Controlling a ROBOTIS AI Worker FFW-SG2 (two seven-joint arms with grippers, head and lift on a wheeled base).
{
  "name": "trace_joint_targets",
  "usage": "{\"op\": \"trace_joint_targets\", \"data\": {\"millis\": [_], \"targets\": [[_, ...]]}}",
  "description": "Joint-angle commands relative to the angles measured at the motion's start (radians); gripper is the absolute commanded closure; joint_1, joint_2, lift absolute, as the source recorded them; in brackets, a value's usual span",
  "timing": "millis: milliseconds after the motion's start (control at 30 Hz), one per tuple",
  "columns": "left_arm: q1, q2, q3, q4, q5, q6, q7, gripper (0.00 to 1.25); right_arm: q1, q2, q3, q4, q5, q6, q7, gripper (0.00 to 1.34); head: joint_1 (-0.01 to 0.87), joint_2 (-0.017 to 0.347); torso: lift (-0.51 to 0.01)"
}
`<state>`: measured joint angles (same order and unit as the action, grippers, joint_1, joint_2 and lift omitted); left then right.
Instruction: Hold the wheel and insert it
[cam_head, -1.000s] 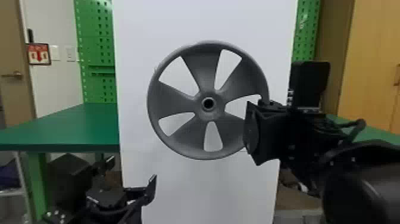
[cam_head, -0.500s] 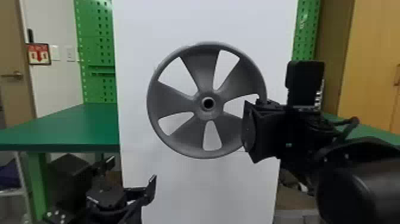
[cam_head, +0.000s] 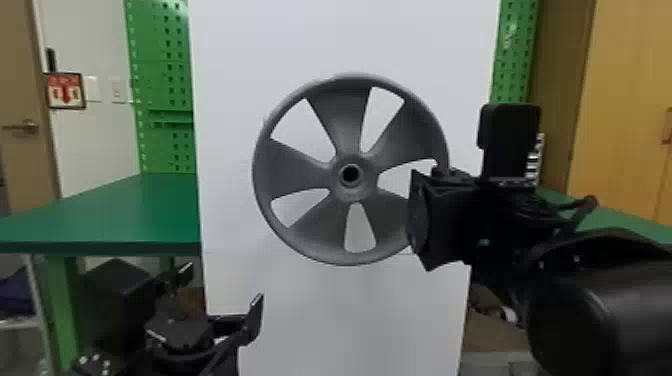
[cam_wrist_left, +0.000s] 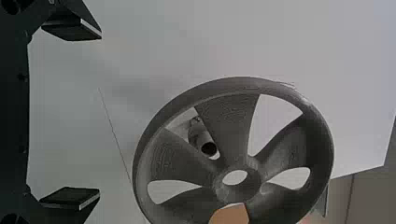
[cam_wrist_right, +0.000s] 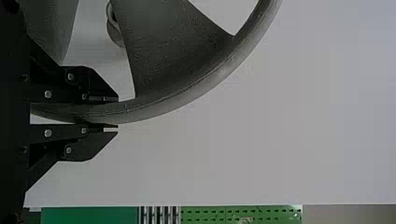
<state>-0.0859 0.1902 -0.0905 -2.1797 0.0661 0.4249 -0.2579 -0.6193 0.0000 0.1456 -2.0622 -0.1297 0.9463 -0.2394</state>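
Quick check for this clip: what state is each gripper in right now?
Left gripper: open, nothing between its fingers.
Right gripper: closed on the rim of the wheel, one finger on each side.

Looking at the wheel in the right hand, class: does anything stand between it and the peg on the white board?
Nothing visible does. The peg shows through a gap between blades of the wheel, while the right hand grips the wheel at its outer edge.
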Motion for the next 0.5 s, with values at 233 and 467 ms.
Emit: {"op": "trace_joint_targets", "data": {"millis": [233,467], "targets": [[0.0,0.0,-0.002,0.0,0.001,-0.002,-0.001,0.1,-0.016,0.001,-0.017,0.037,0.002,-0.012,-0.001,1.22,0.21,0.009,-0.442],[0.0,0.0,-0.002,0.0,0.0,-0.002,0.0,0.1,-0.03,0.001,-0.018,0.062,0.005,-0.018,-0.001,1.22,0.21,0.009,-0.442]]}}
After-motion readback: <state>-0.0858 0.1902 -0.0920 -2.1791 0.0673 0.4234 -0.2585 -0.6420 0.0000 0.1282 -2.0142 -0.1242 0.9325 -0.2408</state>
